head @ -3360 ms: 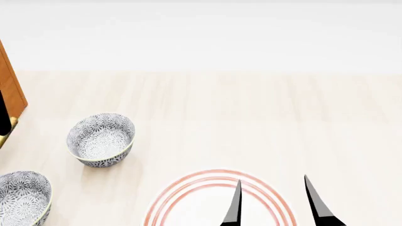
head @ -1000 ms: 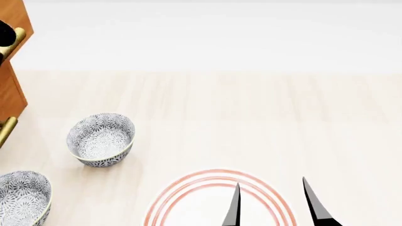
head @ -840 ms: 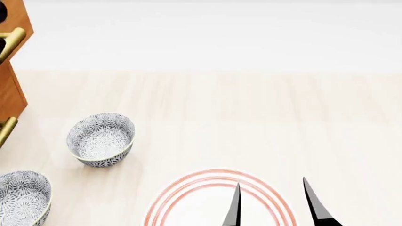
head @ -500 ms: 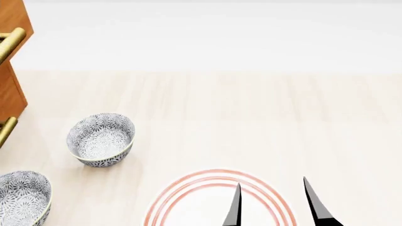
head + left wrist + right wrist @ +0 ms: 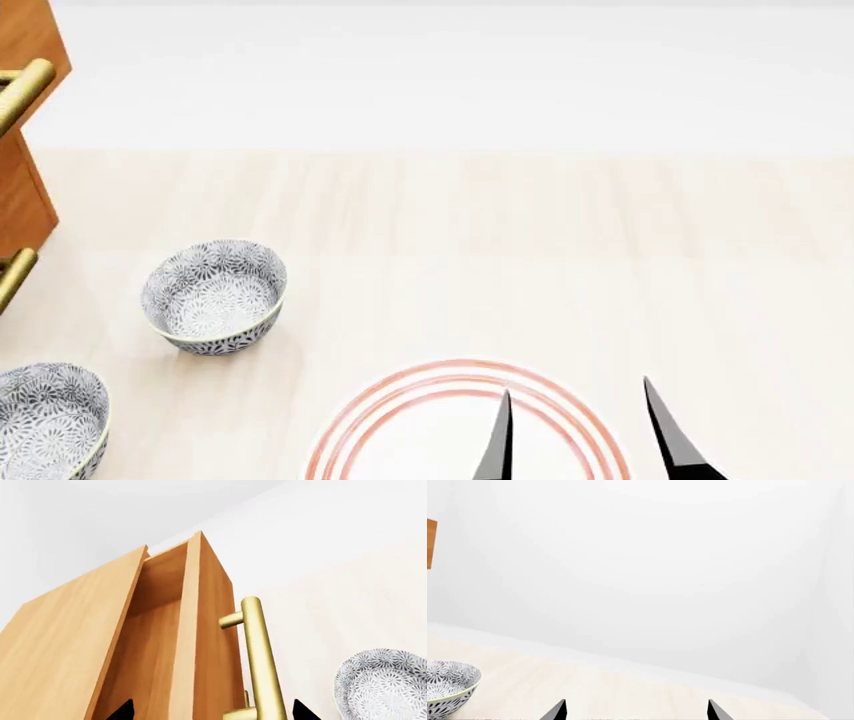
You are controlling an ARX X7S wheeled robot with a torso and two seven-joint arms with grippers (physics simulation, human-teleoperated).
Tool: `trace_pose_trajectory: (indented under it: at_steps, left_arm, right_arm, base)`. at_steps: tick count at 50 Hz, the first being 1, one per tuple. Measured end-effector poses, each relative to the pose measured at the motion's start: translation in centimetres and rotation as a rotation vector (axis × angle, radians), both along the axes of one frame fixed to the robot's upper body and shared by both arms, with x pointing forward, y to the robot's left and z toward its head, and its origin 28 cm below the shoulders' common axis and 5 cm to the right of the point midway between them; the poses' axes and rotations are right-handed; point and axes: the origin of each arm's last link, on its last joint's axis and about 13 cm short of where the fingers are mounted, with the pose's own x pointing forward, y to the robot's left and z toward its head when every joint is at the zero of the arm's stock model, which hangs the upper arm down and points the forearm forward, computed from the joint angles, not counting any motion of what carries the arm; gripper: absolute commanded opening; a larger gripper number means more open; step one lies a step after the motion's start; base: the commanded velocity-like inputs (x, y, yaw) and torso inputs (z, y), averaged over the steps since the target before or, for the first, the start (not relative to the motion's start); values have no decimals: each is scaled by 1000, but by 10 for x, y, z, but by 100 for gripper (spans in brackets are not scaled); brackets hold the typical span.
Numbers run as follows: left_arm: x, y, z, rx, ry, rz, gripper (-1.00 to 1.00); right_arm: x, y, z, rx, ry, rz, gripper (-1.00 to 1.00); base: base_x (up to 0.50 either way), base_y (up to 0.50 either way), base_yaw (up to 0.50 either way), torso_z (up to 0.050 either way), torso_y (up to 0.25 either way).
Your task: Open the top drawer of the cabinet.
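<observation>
The orange-brown cabinet fills the left wrist view. Its top drawer stands pulled out, with its inner side wall showing behind the front. The brass bar handle sits on its posts. My left gripper is open; its dark fingertips stand wide apart, just short of the drawer front and handle, touching neither. In the head view the cabinet is at the far left edge, with the top drawer's handle jutting out; the left gripper is out of that view. My right gripper is open and empty above a plate.
Two patterned bowls stand on the light wood table near the cabinet. A red-ringed white plate lies at the front under my right gripper. The lower drawer's handle shows at the left edge. One bowl is beside the handle.
The top drawer came out of the cabinet into the head view. The left gripper's dark fingers, on the handle a second ago, left the handle and the head view. The right gripper barely moved.
</observation>
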Motion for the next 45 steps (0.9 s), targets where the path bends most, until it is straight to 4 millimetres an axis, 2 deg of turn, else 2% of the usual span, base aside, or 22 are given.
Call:
trace_pose_trajectory:
  at_steps: [23,32,45]
  left_arm:
    - [8,17,-2,-24,33,113,100]
    - [15,18,-12,-43,55,122,100]
    - [24,17,-15,-30,45,126,100]
  right_arm:
    - [0,1,-2,-5,4,2,100]
    - [0,1,-2,-6,6,3,100]
    - [1,0,-3,-6,8,2,100]
  base:
    - [0,0,0,0,0]
    - [0,0,0,0,0]
    - [0,0,0,0,0]
